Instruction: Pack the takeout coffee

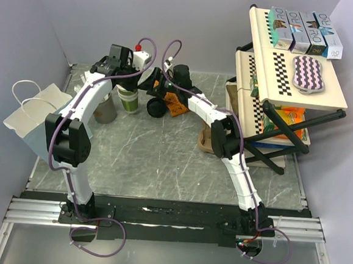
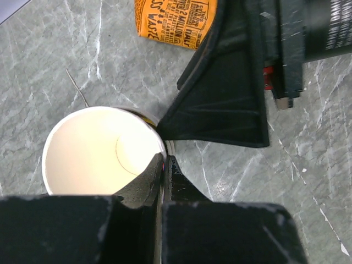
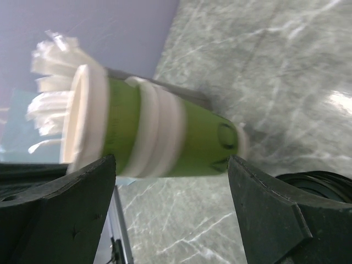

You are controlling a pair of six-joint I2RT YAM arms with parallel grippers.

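Loose round black lids lay far out on the grey marbled table, and neither of my grips was on them.

Partway out from my bases, a white paper bag with cord handles lay at the table's left edge. On the right stood a folding rack with checkered shelves. A row of boxes and a pink-striped pad were on its top shelf.

Farther out, a row ran from left to right: a grey cup of white sticks, a lidless cup in green and white, the black lids, and an orange packet just beside them.

My left gripper hung over the lidless cup with its jaws pinched on the rim, one finger inside and one outside. My right gripper came in from the right with its jaws spread wide. The lidless cup sat just beyond their tips, and I could not tell whether either finger touched it. From that wrist the ridged lids peeked out low on the right, behind one finger.
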